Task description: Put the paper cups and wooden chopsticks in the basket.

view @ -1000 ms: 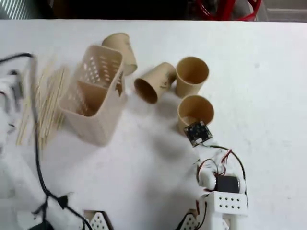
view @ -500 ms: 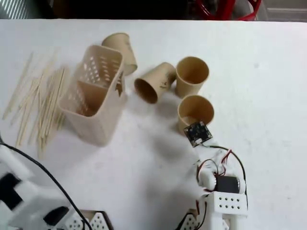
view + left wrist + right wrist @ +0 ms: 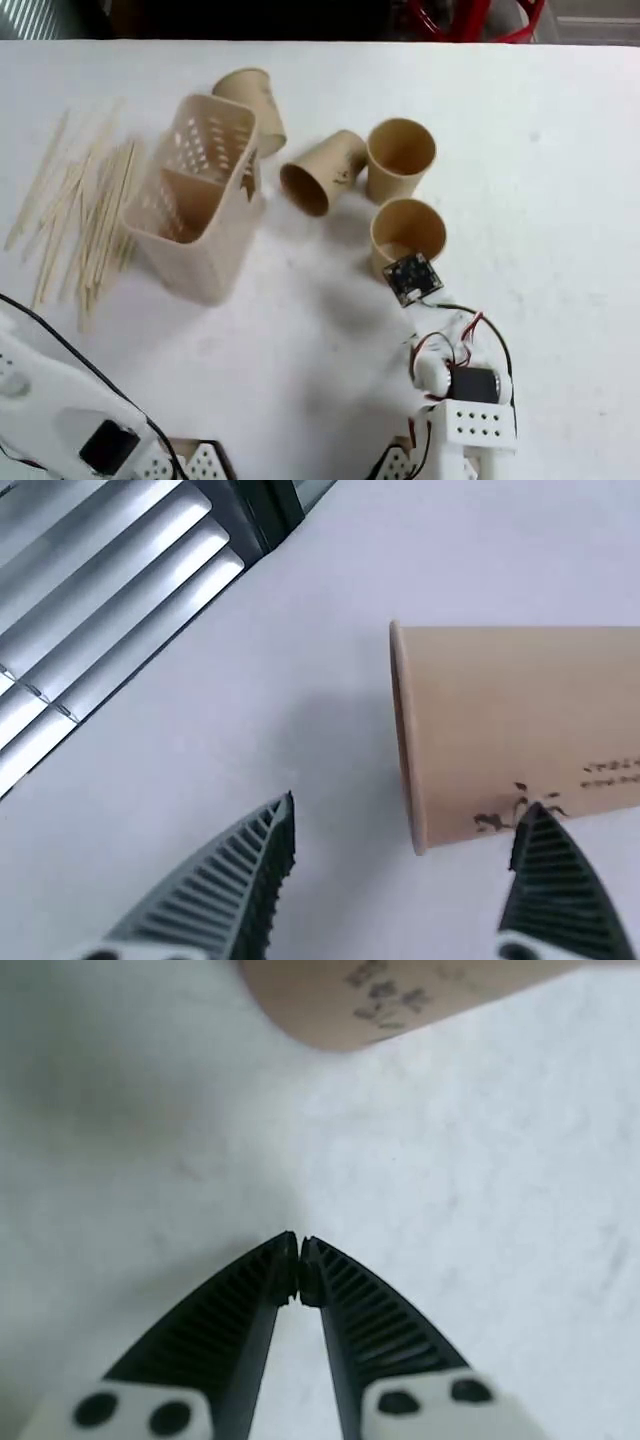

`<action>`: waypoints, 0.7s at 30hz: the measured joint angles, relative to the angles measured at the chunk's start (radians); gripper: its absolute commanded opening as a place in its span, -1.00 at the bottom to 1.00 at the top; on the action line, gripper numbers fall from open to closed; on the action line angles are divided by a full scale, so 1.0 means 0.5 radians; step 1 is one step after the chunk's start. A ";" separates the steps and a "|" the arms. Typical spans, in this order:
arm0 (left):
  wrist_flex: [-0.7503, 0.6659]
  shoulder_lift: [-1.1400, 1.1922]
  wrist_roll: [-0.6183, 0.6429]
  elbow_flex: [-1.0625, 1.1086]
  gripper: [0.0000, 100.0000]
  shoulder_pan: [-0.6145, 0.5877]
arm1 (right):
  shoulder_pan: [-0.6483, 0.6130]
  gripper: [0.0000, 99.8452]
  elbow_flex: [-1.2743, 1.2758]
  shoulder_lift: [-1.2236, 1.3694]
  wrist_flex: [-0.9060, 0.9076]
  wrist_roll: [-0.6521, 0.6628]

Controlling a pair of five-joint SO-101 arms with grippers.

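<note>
White surface (image 3: 560,180) lies bare across its right side and in the near stretch between the beige plastic basket (image 3: 215,140) and the two arm bases. Its far edge runs straight across the top of the high view. The basket sits left of centre with its mouth turned upward.

Wooden chopsticks (image 3: 85,205) are scattered just left of the basket, reaching almost to the frame's left edge. One paper cup (image 3: 255,105) is half hidden behind the basket. A second cup (image 3: 322,172) lies on its side beside the basket, next to an upright cup (image 3: 400,155). The nearest cup (image 3: 407,232) also stands upright, its lower wall covered by the right arm (image 3: 460,390) and its camera board.

The left arm (image 3: 60,400) is cut off at the near-left corner. The left hand (image 3: 411,808) is spread wide and empty, a cup on its side (image 3: 520,730) close to one fingertip and running out of frame. The right hand (image 3: 298,1250) has its tips pressed together on nothing, low over the surface, a cup wall (image 3: 400,995) cropped at the frame's edge.
</note>
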 measured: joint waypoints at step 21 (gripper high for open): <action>0.074 0.918 0.009 -1.010 -0.32 0.098 | 0.000 -0.96 0.000 0.000 -0.025 0.000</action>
